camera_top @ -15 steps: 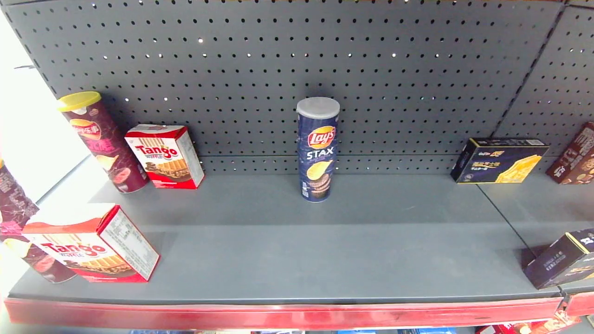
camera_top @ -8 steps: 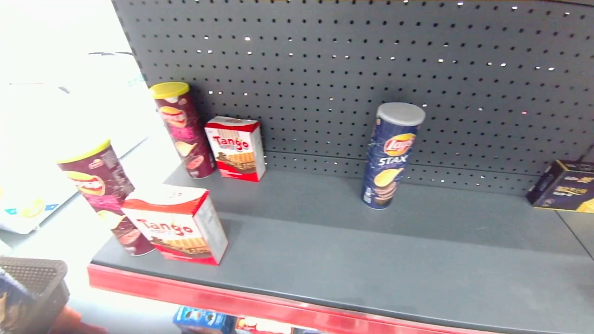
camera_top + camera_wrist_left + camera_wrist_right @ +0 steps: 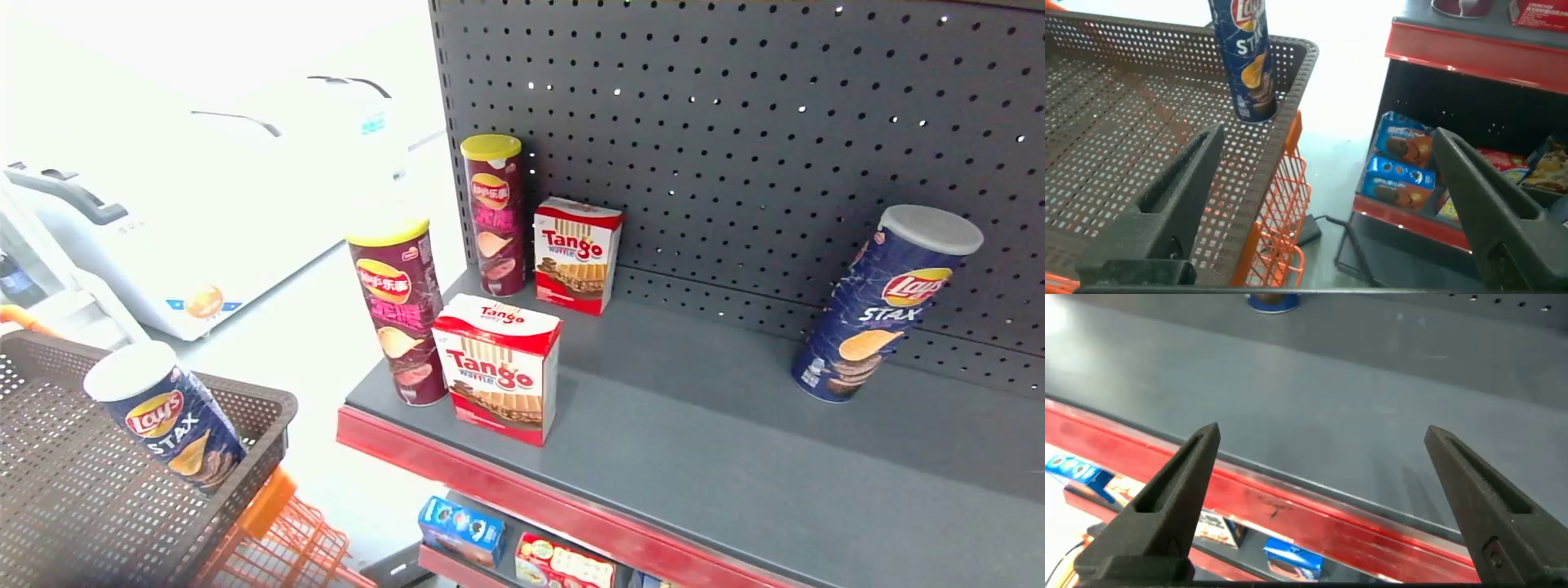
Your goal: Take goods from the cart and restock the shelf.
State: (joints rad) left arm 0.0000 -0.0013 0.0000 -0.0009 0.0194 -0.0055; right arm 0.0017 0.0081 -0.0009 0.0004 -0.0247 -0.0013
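Camera swung left; cart basket (image 3: 237,384) near shelf edge (image 3: 490,482).

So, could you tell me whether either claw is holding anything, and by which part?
Nothing is held: the left claw is open, apart from the blue chip can; the right claw is open over the shelf.

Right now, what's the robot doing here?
Nothing is held. The left gripper, open, hangs at the edge of the cart basket, near the blue chip can standing in its corner. The right gripper, open, hangs above the front edge of the shelf. A matching blue can already stands there, by the back panel.
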